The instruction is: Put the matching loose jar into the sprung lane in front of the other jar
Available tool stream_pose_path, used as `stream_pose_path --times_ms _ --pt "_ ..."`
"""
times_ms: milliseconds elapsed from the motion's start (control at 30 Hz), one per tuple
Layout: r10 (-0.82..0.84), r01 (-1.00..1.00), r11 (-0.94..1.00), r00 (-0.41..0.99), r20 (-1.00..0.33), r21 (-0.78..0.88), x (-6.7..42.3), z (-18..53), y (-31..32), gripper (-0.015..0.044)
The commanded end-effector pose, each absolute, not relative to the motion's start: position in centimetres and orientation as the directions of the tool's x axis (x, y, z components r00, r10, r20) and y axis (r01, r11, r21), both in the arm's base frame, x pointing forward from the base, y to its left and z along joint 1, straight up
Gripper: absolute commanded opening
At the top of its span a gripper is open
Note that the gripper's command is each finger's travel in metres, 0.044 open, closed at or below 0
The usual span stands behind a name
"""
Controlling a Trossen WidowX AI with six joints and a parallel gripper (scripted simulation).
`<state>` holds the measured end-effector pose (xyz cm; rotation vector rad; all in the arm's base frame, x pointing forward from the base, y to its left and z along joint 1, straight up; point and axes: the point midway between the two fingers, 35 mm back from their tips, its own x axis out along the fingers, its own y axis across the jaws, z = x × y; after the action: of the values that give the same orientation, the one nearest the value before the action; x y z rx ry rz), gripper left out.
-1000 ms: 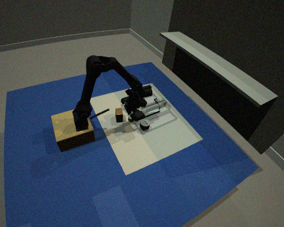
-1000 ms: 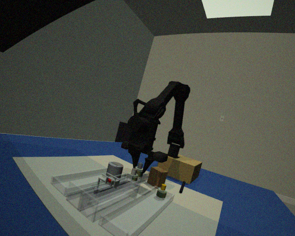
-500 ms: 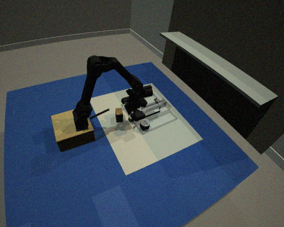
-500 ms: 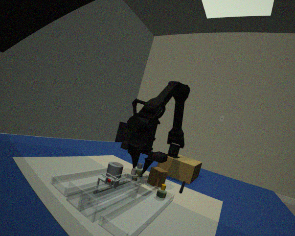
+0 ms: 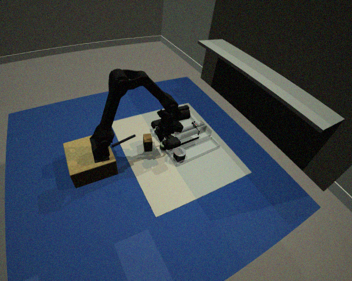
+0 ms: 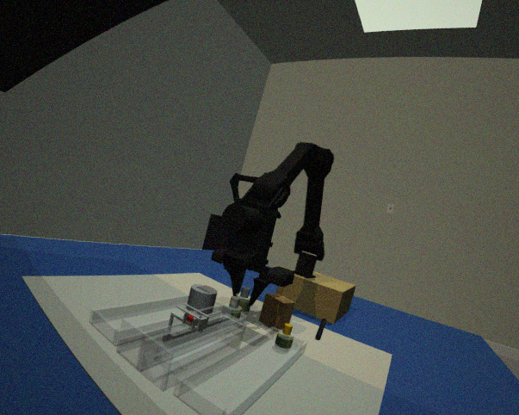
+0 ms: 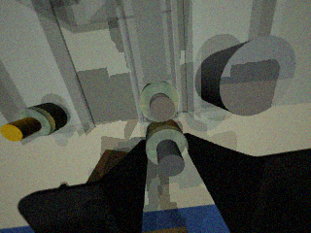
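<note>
So the fingers are clamped on the little grey-capped jar (image 7: 166,148), right at the front end of the lane (image 7: 156,44) with its twin jar (image 7: 158,102) just behind. Big grey can (image 7: 245,75) sits off to one side, yellow-capped jar (image 7: 33,123) on the other.

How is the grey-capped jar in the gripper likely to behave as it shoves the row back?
Held grey-capped jar: rigid and short, probably light. The gripper pinches it narrowly, so it may twist against the lane jar. Being round, both jars could skid sideways.
</note>
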<state>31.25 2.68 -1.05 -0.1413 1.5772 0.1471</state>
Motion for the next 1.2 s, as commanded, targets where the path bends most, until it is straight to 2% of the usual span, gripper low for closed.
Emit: stream_pose_path --times_ms 0,1167 --pt "0.007 -0.179 0.984 0.02 -1.0 0.004 32.5 -0.9 2.9 0.0" --pt "0.007 -0.179 0.984 0.021 -1.0 0.004 33.6 -0.7 3.1 0.0"
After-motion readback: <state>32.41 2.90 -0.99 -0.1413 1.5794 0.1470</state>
